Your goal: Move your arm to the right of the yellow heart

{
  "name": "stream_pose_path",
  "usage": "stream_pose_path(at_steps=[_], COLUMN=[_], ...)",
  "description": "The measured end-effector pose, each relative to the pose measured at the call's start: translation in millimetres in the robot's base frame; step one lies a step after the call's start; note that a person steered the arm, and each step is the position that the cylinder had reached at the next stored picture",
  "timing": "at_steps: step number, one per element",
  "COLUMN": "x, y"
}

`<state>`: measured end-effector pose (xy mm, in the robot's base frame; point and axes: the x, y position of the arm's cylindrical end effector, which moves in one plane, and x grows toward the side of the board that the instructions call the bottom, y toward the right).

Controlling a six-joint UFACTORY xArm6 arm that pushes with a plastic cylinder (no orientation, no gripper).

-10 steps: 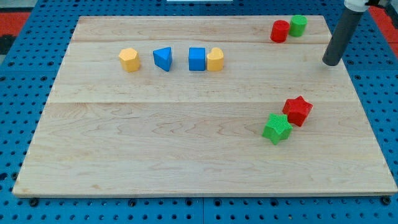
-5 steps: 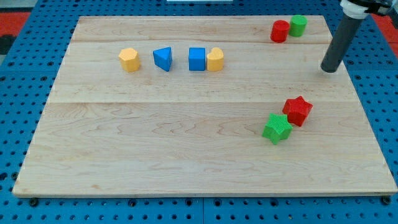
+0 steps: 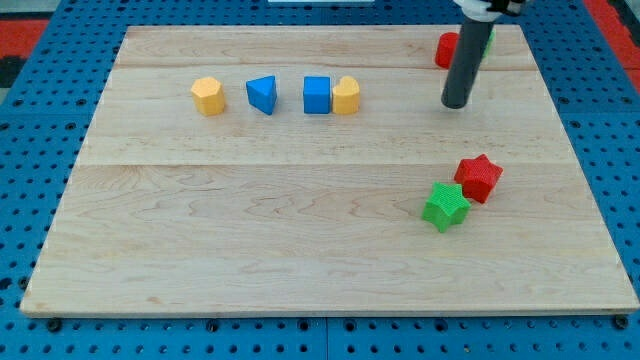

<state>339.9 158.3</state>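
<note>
My tip (image 3: 455, 104), a bare rod holding nothing, stands well apart at 3 o'clock of the yellow heart (image 3: 346, 96), which touches the blue cube (image 3: 317, 95); I judge it best to approach level and halt just short of the heart.

Bright, even light; sharp focus; soft, short shadows under the blocks; no glare on the wooden board (image 3: 300, 230)

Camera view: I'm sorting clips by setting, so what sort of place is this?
Probably a lab test bench: a wooden board lies on a blue pegboard surface, small coloured blocks like the yellow heart are scattered about, and my tip rests on the board.
</note>
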Motion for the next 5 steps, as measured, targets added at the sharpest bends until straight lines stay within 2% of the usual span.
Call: stream_pose_path(at_steps=[2,5], x=[-9.8,-9.8], y=[-14.6,-157.4])
